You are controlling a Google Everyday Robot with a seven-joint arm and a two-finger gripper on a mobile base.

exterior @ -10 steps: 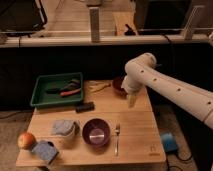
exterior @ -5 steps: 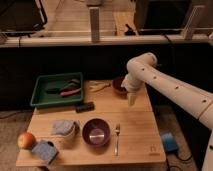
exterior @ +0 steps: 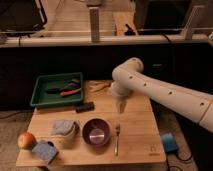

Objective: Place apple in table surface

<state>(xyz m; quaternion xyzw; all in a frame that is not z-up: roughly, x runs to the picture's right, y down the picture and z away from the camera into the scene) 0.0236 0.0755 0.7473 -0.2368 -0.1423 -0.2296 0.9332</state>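
Observation:
The apple [exterior: 25, 140], red and yellow, sits at the front left corner of the wooden table [exterior: 140, 125], beside a blue sponge [exterior: 45, 151]. My gripper [exterior: 121, 105] hangs from the white arm [exterior: 165, 95] over the table's right middle, far right of the apple, pointing down. It holds nothing that I can see.
A green tray [exterior: 41, 95] with tools stands at the back left. A black bar [exterior: 85, 107] lies in front of it. A grey cloth cup [exterior: 65, 128], a purple bowl [exterior: 96, 132] and a fork [exterior: 117, 138] sit near the front. A yellow item [exterior: 99, 86] lies at the back.
The arm has shifted slightly left and the gripper has stayed at about the same height over the table. The apple has not moved.

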